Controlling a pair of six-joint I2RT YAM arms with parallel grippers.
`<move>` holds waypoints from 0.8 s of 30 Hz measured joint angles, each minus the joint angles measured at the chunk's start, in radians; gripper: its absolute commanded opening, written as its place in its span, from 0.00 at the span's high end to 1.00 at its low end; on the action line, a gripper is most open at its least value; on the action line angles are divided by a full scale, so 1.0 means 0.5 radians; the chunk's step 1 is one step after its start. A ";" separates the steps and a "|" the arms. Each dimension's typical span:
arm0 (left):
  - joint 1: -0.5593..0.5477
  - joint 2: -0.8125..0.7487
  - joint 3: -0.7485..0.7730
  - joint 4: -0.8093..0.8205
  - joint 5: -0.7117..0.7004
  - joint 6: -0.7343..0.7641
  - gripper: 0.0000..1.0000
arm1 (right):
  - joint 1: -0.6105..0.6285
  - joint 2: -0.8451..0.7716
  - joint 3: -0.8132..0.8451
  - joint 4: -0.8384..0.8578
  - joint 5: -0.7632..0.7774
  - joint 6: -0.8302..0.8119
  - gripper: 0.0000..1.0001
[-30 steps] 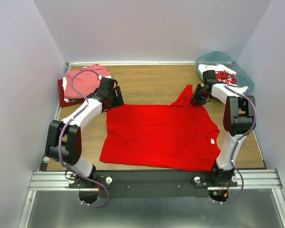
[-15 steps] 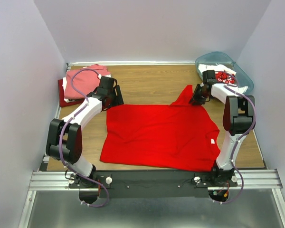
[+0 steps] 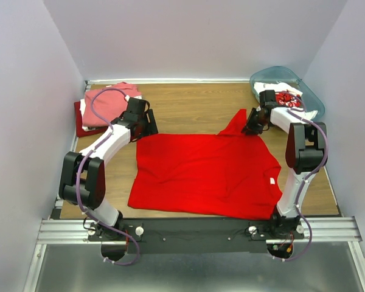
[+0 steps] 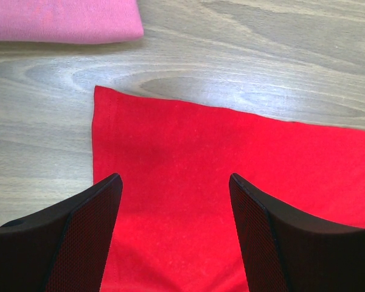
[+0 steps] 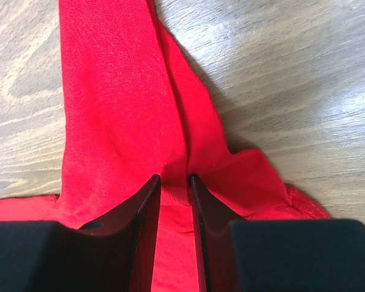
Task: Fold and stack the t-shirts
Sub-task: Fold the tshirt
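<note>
A bright red t-shirt (image 3: pixel 204 170) lies spread flat on the wooden table, with a small white label (image 3: pixel 271 180) near its right edge. My left gripper (image 3: pixel 147 129) is open above the shirt's far left corner (image 4: pixel 170 158). My right gripper (image 3: pixel 250 129) is partly open around a bunched fold of the red shirt (image 5: pixel 140 109) at its far right sleeve. A salmon-pink shirt (image 3: pixel 109 100) lies folded on a darker red one (image 3: pixel 80 125) at the far left. A white shirt with red print (image 3: pixel 286 97) lies in the bin.
A translucent teal bin (image 3: pixel 304 85) sits in the far right corner. White walls close in the table on three sides. The pink shirt's edge (image 4: pixel 61 21) shows at the top of the left wrist view. Bare wood (image 3: pixel 194 106) shows beyond the red shirt.
My left gripper has shifted very slightly away from me over the shirt's far left corner. The right gripper and the shirt have not visibly moved.
</note>
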 measured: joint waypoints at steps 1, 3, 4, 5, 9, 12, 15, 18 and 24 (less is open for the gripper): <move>0.000 0.000 0.000 0.001 0.000 0.000 0.21 | 0.000 0.000 0.000 0.000 -0.005 0.001 0.66; 0.000 0.000 0.000 0.000 0.000 0.000 0.21 | 0.000 0.000 -0.002 0.000 -0.006 0.002 0.66; 0.000 0.000 0.000 0.000 0.000 0.001 0.21 | 0.000 0.000 -0.004 0.000 -0.008 0.001 0.66; 0.000 0.000 0.000 0.000 0.000 0.001 0.21 | 0.000 0.000 -0.007 0.000 -0.008 0.002 0.66; 0.001 0.000 0.000 0.001 0.000 0.001 0.21 | 0.000 0.000 -0.011 0.001 -0.013 0.001 0.70; 0.002 0.000 0.000 0.000 0.001 0.001 0.21 | 0.002 0.000 -0.011 0.000 -0.020 0.002 0.76; 0.002 0.000 0.000 0.001 0.000 0.001 0.21 | 0.011 0.000 -0.011 -0.001 -0.028 0.009 0.87; 0.002 0.015 0.000 0.002 0.000 0.002 0.21 | 0.021 0.000 -0.011 0.000 -0.043 0.014 1.00; 0.006 0.143 0.043 -0.004 -0.010 0.021 0.21 | 0.022 -0.008 -0.011 -0.003 -0.048 0.029 0.99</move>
